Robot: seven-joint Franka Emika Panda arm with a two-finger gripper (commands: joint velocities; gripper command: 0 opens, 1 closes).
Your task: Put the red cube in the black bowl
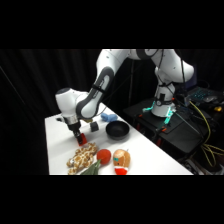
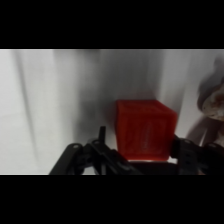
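Observation:
The red cube (image 2: 142,129) rests on the white table (image 2: 45,115), and in the wrist view it sits between my two fingers (image 2: 102,137). A narrow gap shows between the left finger and the cube's side. In the side view my gripper (image 1: 80,139) is down at the table's left part, open, and the red cube (image 1: 80,142) shows at its tip. The glossy black bowl (image 1: 117,130) stands to the right of the gripper and a little farther back, with nothing in it.
A small dark grey cube (image 1: 94,127) lies between gripper and bowl, and a blue object (image 1: 107,117) behind the bowl. In front are a beige lumpy pile (image 1: 82,159), a red ball (image 1: 104,156) and a tan rounded object (image 1: 121,159). The table's front edge (image 1: 55,167) is close.

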